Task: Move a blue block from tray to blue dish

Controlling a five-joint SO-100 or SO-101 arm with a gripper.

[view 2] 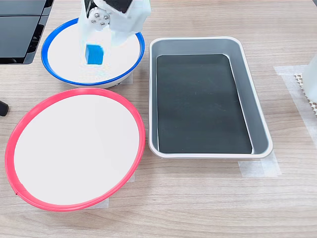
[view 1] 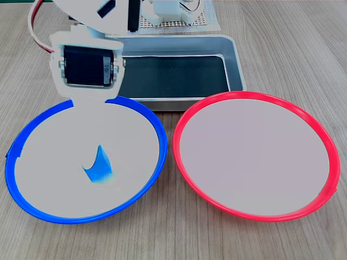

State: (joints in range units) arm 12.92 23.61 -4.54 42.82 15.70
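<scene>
- In the second exterior view, the small bright blue cube (view 2: 93, 54) is seen inside the large round blue-rimmed dish (view 2: 59, 74), pinched between the white gripper (view 2: 96, 47) fingers.
- In the first exterior view, the cube (view 1: 99, 169) is largely washed out by white fingers; whether it touches the dish floor cannot be told.
- The silver-grey metal tray (view 2: 257, 114) with black floor is seen beside the round red-rimmed dish (view 2: 74, 148).

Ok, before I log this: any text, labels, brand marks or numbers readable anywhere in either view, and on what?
None readable in either exterior view.
The tray, blue dish, red dish, blue block and the arm's hand carry no visible markings.
</scene>
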